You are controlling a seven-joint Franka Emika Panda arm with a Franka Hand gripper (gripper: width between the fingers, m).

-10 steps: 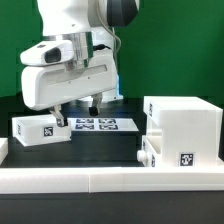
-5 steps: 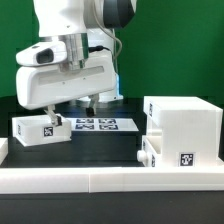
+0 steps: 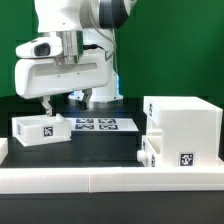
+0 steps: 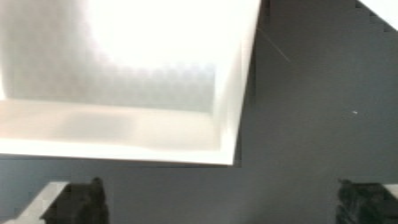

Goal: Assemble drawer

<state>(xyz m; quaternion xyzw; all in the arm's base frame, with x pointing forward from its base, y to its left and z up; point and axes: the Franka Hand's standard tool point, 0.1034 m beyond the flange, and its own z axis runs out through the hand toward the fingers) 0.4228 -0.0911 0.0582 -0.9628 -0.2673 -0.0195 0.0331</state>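
Note:
The large white drawer shell (image 3: 183,128) stands at the exterior view's right, tags on its front. One small tray (image 3: 158,153) sits low against its front left side. The other small tagged tray (image 3: 39,129) lies at the exterior view's left; its open white inside fills much of the wrist view (image 4: 125,80). My gripper (image 3: 47,106) hangs just behind this tray, fingers spread wide and empty. In the wrist view the gripper (image 4: 222,205) shows two dark fingertips (image 4: 75,200) far apart, over the black table beside the tray's edge.
The marker board (image 3: 100,124) lies flat on the black table between the left tray and the shell. A long white border rail (image 3: 100,177) runs along the front edge. A green wall stands behind.
The arm has moved toward the exterior view's left at the same height, and the gripper is now just behind the left tray. The parts have not moved.

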